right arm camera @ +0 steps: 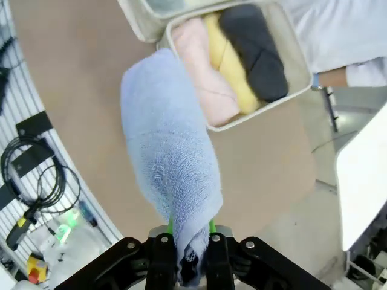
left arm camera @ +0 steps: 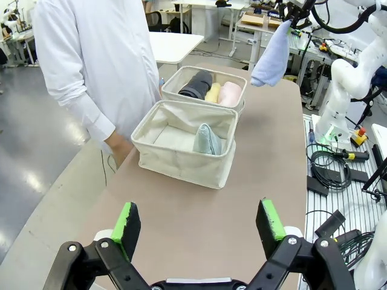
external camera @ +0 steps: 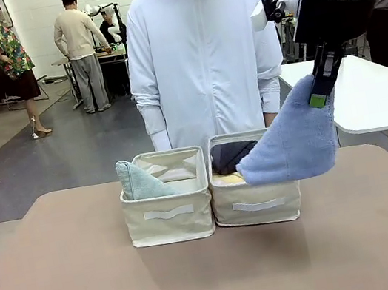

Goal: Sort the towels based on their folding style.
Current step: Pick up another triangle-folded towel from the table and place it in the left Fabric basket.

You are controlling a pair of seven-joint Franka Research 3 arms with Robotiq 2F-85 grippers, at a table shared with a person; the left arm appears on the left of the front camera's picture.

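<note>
Right tool (external camera: 318,96) pinches the blue towel (external camera: 290,144) by its top end. The towel hangs limp below it, in the air at the right bin's (external camera: 258,206) near edge. Fluffy terry, widening downward. Left tool (left arm camera: 199,225) spread wide above the table (left arm camera: 199,199), holding nothing.

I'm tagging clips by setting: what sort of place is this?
Probably a robotics lab in an open hall: a white robot arm mounted beside the table, loose cables at its base, more worktables behind the person.
</note>
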